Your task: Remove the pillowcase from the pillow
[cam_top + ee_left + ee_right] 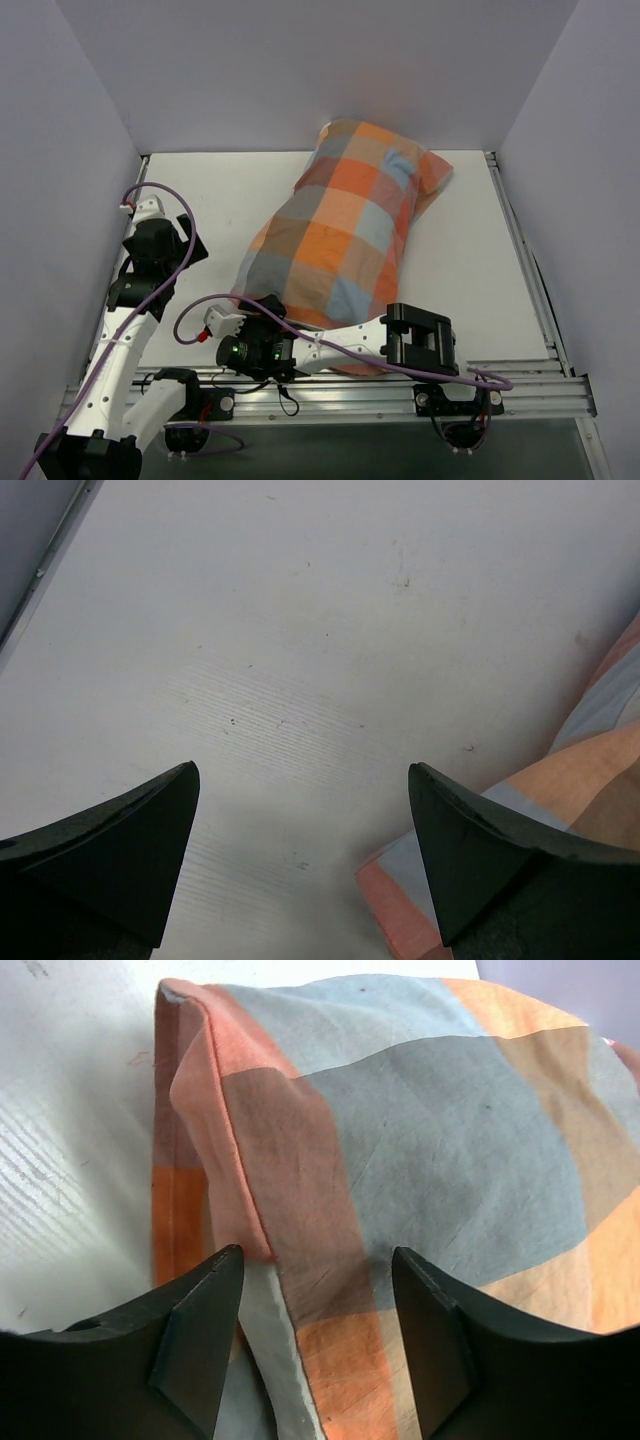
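Note:
The pillowcase (345, 235), checked in orange, peach, light blue and grey-brown, lies diagonally from near left to far right with the pillow inside it, almost all hidden. My right gripper (258, 308) reaches across to its near-left end. In the right wrist view the right gripper (318, 1252) is open, its jaws standing either side of the pillowcase's hemmed edge (215, 1150). A pale whitish strip (268, 1360) shows beside that hem; I cannot tell whether it is the pillow. My left gripper (188, 243) (302, 770) is open and empty over bare table, with a pillowcase corner (405, 910) by its right finger.
Grey walls close in the white table (210, 200) on the left, back and right. Metal rails run along the near edge (520, 385) and the right side (525, 250). Purple cables (190, 255) loop from both arms.

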Robot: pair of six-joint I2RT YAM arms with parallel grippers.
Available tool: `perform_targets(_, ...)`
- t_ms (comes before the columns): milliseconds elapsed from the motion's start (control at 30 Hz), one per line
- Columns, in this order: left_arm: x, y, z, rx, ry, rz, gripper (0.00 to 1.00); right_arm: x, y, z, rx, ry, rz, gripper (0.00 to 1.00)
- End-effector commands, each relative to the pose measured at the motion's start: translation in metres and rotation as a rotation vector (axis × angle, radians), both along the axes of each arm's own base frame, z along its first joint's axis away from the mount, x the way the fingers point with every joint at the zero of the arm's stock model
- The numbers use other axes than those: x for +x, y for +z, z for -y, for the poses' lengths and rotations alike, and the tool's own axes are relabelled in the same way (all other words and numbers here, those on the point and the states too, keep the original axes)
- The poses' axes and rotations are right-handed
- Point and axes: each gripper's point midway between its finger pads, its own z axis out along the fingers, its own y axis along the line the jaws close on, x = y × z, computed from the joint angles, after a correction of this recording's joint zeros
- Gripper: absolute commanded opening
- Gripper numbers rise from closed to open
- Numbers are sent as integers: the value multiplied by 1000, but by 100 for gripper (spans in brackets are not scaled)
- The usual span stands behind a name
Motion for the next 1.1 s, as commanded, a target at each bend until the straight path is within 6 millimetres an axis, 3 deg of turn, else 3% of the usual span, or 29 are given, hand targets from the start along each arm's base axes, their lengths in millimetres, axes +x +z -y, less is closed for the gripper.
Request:
perform_targets(0, 3, 13, -2, 7, 5, 37, 94, 11, 3, 8, -18, -55, 74, 54)
perform_targets(467, 4, 11, 1, -1, -10, 33, 94, 5, -19, 2, -39, 6, 1, 58)
perform_targets(633, 5, 11, 1, -2, -13, 33, 94, 10, -25, 6, -43, -18, 13, 57)
perform_targets(733, 5, 11, 1, -3, -14, 33, 94, 16, -22, 11, -43, -44, 38, 49)
perform_targets(967, 5, 12, 4, -11, -29, 39, 94, 22, -1, 11, 12, -64, 53, 7)
perform_targets(1067, 6, 13, 8, -21, -47, 45, 94, 23, 12, 6, 49, -60, 43, 0)
